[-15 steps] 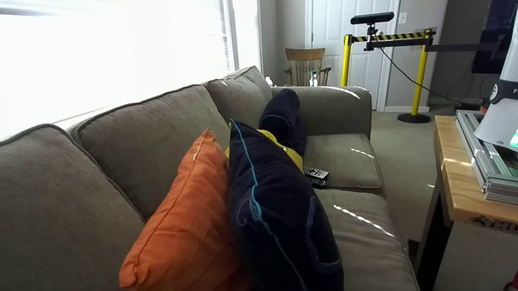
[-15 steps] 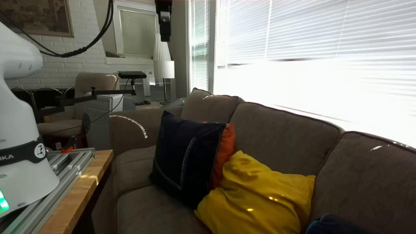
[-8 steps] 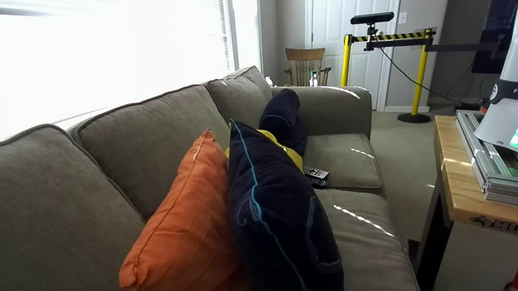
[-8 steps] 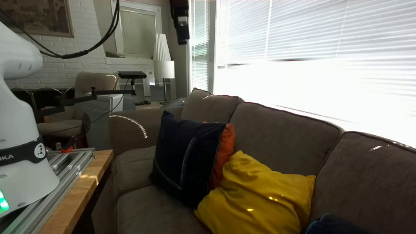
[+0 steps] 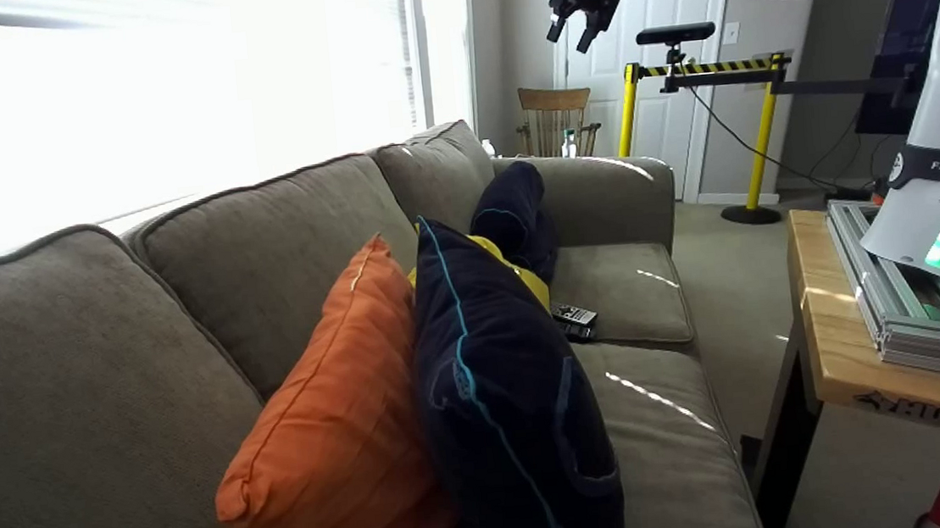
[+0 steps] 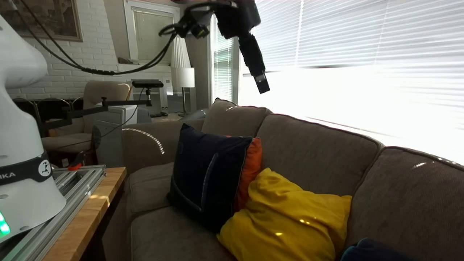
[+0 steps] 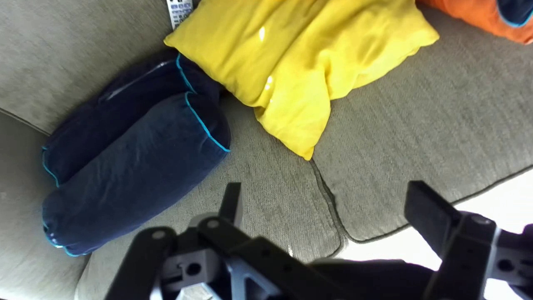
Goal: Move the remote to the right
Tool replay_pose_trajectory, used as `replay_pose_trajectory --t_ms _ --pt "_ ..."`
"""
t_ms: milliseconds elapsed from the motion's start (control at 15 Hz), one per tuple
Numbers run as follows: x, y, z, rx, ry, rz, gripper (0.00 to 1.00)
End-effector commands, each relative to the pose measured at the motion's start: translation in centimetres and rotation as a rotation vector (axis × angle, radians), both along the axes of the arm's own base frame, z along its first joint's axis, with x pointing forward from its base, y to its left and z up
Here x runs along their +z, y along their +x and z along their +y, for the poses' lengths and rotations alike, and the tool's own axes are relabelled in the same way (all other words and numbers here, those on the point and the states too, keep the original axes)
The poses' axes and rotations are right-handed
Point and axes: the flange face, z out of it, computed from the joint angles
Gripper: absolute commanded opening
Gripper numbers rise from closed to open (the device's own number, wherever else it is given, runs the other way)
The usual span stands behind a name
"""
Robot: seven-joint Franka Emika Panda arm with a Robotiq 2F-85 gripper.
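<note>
A living room in a home, by its furnishings. A long sofa (image 5: 264, 239) strewn with loose cushions (image 5: 330, 412) sits under a wide window (image 5: 208, 91) with blinds (image 6: 326, 36) and runs along the edge of a wooden bench (image 6: 87, 214). Past the bench's far edge in an exterior view are a padded chair (image 6: 105, 90), a lamp (image 6: 183, 77), a framed picture (image 6: 61, 21) and a white brick wall (image 6: 94, 47). Past its far corner in an exterior view are a wooden chair (image 5: 555, 97) and a panelled door (image 5: 601, 65). Sharing the room are a robot arm (image 6: 18, 127) on the bench and a yellow-posted barrier (image 5: 765, 119).
</note>
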Motion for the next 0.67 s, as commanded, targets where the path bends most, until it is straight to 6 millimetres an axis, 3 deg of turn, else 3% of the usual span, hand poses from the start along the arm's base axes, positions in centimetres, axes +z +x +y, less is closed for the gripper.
replay_pose_trajectory --t_ms 0,200,267,600 --pt "-2.9 1.6 -1.6 -0.02 0.025 -0.061 1.0" --pt "-4.6 0.9 -3.2 0.085 -0.041 0.007 1.0" --pt "-4.3 1.0 -2.3 0.049 -0.01 -0.005 1.0" --pt "-4.7 0.9 -3.0 0.068 -0.027 0.003 1.0"
